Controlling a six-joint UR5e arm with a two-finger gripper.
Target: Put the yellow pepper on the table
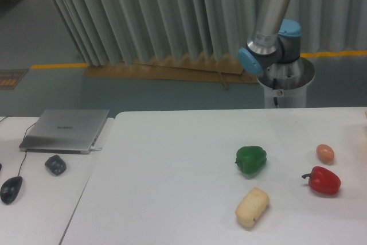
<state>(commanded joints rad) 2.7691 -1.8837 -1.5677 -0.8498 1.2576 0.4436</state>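
Note:
The yellow pepper is out of view. The large white table (172,187) fills the lower part of the camera view. Only the arm's base and lower links (269,27) show, rising behind the table's far edge at the upper right. The gripper itself lies outside the frame.
On the table lie a green pepper (251,159), a red pepper (324,181), a small orange egg-shaped item (325,153) and a pale beige bread-like lump (252,206). The adjoining table at the left carries a silver laptop (66,129), a dark small object (55,164) and a mouse (11,189).

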